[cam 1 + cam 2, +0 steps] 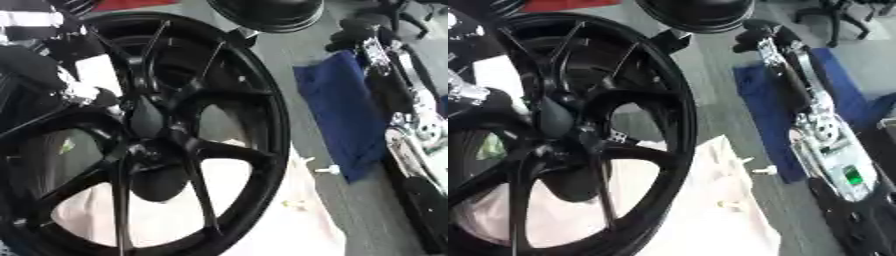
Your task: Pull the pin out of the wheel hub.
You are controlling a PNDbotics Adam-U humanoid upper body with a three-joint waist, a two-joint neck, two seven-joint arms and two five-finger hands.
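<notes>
Where the black wheel (149, 135) stands tilted across most of the left eye view, its spokes meet at a dark hub (153, 150) near the middle, and no pin can be made out there. Its lower edge sits over a pale cloth (289, 220). Coming in from the upper left, the robot's left arm (52, 70) lies against the spokes; its hand is hidden among the black parts, so I cannot tell how the fingers stand. Along the right side runs the right arm (824, 135), silver and black, with a dark hand (754, 32) at its upper end near the top edge, too blurred to tell open from curled. A blue cloth (337, 115) lies beneath that arm, and a small white piece (328, 170) rests just beside its lower corner.
</notes>
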